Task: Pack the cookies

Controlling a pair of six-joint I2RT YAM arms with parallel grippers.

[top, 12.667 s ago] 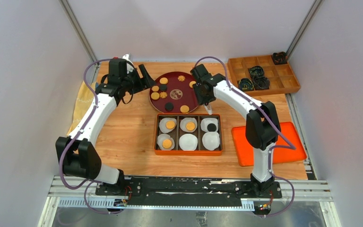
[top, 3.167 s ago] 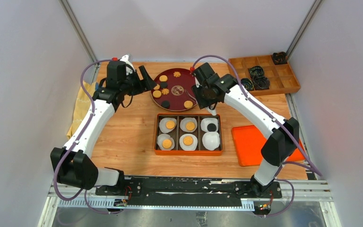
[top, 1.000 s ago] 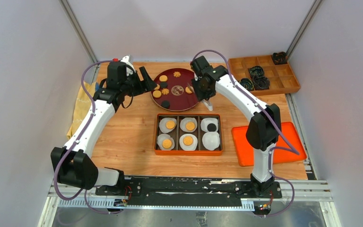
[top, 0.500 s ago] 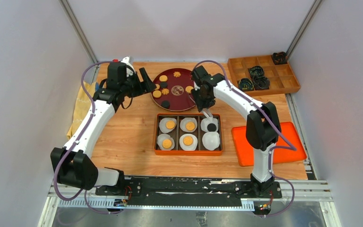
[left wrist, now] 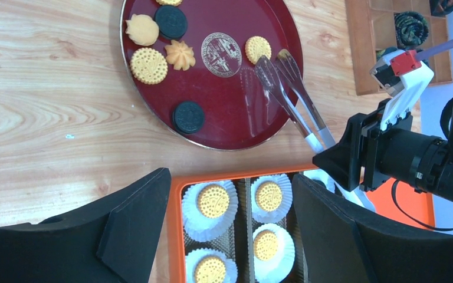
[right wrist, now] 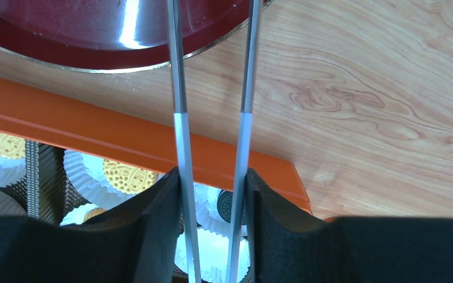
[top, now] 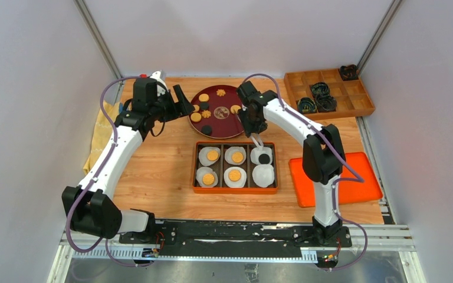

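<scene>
Tongs (left wrist: 298, 106) sit clamped in the right gripper (right wrist: 212, 186), tips slightly apart and empty over the red plate (left wrist: 224, 112), just beside a golden cookie (left wrist: 258, 49). More cookies (left wrist: 148, 65) lie on the plate; five fill paper cups (left wrist: 196, 219) in the orange box (left wrist: 171, 200) beside it. The left gripper (top: 183, 103) gapes empty at the plate's edge.

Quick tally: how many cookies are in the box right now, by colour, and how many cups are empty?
Golden cookies: 4
Dark cookies: 1
Empty paper cups: 1
Total cookies in the box: 5
</scene>
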